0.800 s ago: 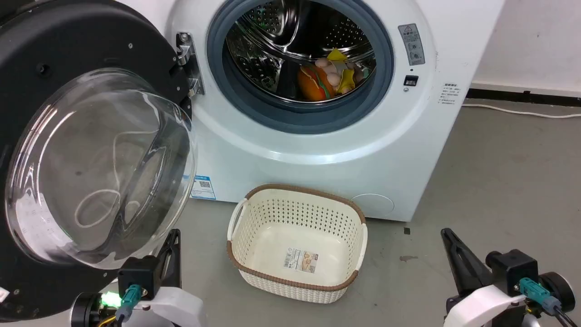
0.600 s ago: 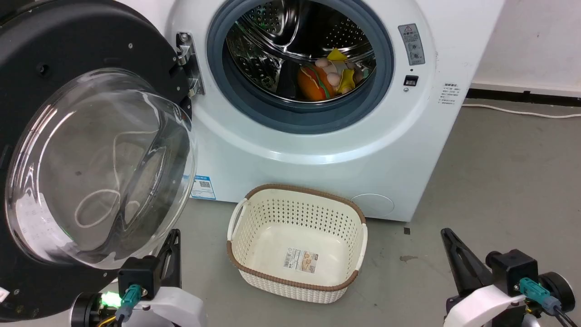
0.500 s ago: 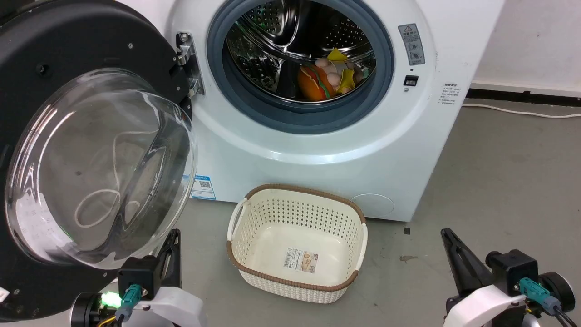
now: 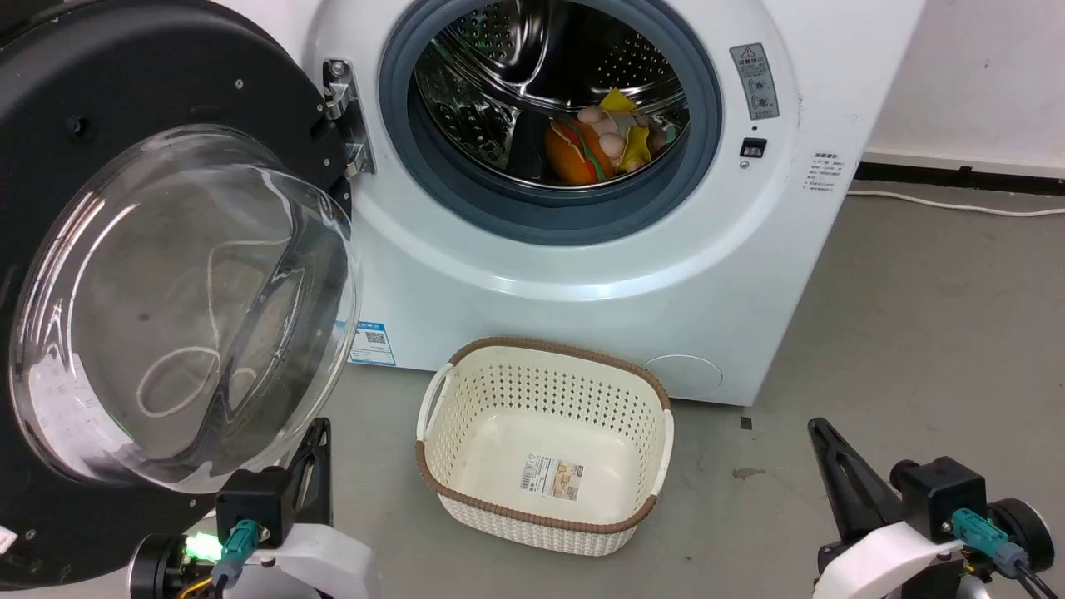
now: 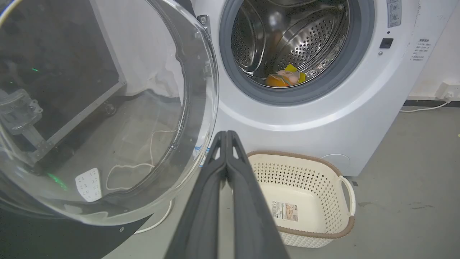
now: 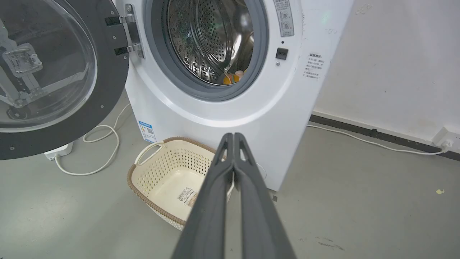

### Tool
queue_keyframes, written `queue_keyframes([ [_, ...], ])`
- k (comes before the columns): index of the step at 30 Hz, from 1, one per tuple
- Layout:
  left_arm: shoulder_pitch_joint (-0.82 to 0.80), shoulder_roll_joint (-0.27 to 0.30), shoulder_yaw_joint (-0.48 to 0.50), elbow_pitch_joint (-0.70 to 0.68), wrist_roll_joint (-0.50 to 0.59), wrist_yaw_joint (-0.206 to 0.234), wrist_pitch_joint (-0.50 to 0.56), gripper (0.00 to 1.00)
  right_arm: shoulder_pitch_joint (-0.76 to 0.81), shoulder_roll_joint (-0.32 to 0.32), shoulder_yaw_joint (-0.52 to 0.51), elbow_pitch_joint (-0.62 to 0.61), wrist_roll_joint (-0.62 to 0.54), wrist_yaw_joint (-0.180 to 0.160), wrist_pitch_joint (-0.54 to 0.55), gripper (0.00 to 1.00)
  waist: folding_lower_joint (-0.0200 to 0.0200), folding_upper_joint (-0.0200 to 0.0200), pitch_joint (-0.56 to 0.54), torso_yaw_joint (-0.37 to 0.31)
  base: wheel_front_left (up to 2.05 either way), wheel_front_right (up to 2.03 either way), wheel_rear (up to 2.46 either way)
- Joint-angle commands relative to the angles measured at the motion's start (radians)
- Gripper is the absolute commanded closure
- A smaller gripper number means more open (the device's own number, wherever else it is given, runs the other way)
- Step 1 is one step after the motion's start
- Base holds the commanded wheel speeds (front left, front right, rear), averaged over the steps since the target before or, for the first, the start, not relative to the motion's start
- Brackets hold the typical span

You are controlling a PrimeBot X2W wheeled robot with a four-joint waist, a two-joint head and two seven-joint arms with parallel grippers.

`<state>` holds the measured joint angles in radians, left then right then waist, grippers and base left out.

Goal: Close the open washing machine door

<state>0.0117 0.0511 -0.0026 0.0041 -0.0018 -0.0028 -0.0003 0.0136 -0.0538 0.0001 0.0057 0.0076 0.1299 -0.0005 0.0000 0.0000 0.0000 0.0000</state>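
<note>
- Two grippers sit low in the head view. The left gripper (image 5: 227, 133) is at lower left, close by the door's lower edge, and the right gripper (image 6: 233, 136) is at lower right over bare floor. Each pair of long dark fingers is pressed together, holding nothing.
- The large round black-rimmed washing machine door (image 4: 166, 308), with its bulging clear glass bowl, hangs wide open across the left of the frame on a metal hinge (image 4: 341, 108).
- The smooth white washer (image 4: 582, 308) shows a grey rubber ring (image 4: 549, 225) around a shiny perforated steel drum (image 4: 499, 50). An orange soft toy (image 4: 574, 154) lies inside among other small pieces.
- A cream perforated plastic basket (image 4: 545, 537) with a brown woven rim stands on the grey concrete floor (image 4: 915, 333) at lower centre, just in front of the washer and below the drum's mouth.
</note>
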Motion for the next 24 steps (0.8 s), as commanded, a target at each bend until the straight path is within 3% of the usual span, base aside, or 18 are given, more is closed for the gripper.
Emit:
queue_keyframes([
  [1,-0.012,-0.001,0.003,-0.004,0.002,0.003,0.000,1.00,-0.014,0.004,0.000,-0.006,-0.008,0.001,0.000,1.00,0.0000,0.0000,0.000,0.000,0.00,0.00,0.00],
  [24,-0.012,-0.001,0.003,-0.004,0.002,0.003,0.000,1.00,-0.014,0.004,0.000,-0.006,-0.008,0.001,0.000,1.00,0.0000,0.0000,0.000,0.000,0.00,0.00,0.00],
])
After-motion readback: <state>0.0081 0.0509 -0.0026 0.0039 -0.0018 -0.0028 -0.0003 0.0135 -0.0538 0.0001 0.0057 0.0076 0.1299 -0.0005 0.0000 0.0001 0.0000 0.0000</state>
